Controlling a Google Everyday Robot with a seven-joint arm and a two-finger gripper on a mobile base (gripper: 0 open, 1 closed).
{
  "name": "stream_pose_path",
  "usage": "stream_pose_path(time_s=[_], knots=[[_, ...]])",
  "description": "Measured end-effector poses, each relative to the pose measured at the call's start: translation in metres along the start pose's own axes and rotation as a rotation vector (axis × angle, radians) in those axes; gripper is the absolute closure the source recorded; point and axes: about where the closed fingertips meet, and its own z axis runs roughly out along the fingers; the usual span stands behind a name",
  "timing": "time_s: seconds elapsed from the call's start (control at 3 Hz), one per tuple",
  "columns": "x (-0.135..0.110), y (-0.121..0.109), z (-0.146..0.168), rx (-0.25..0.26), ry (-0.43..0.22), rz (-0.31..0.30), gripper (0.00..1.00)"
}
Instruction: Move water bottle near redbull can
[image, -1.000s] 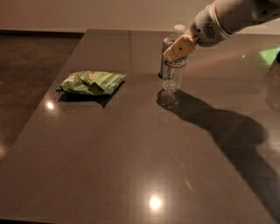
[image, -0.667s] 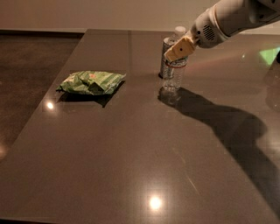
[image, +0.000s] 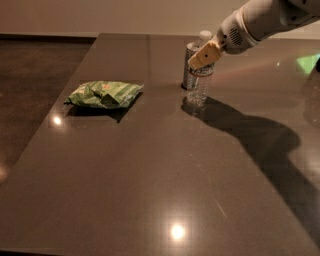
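The water bottle (image: 198, 89), clear ribbed plastic with a white cap, stands upright on the dark table (image: 150, 175) at the far middle. The redbull can (image: 188, 67), slim and silver, stands right behind it on its left, touching or almost touching it. My gripper (image: 204, 56) reaches in from the upper right on a white arm (image: 260, 20). Its tan tip lies across the bottle's upper part and hides the neck and label.
A green crinkled snack bag (image: 104, 94) lies on the table's left side, well apart from the bottle and can. The arm's shadow (image: 260, 135) falls over the right of the table. The table's left edge borders a dark floor (image: 30, 75).
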Motion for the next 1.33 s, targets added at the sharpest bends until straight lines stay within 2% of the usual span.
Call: stream_pose_path(time_s=[0.33,0.67,1.0,1.33], knots=[[0.0063,-0.0025,0.0061,-0.011,0.014,0.013,0.31],[0.0103,-0.0035,0.0081,-0.016,0.01,0.021,0.08],[0.0103,-0.0028,0.0099,-0.019,0.011,0.021,0.0],[0.0103,-0.0027,0.01,-0.019,0.011,0.021,0.0]])
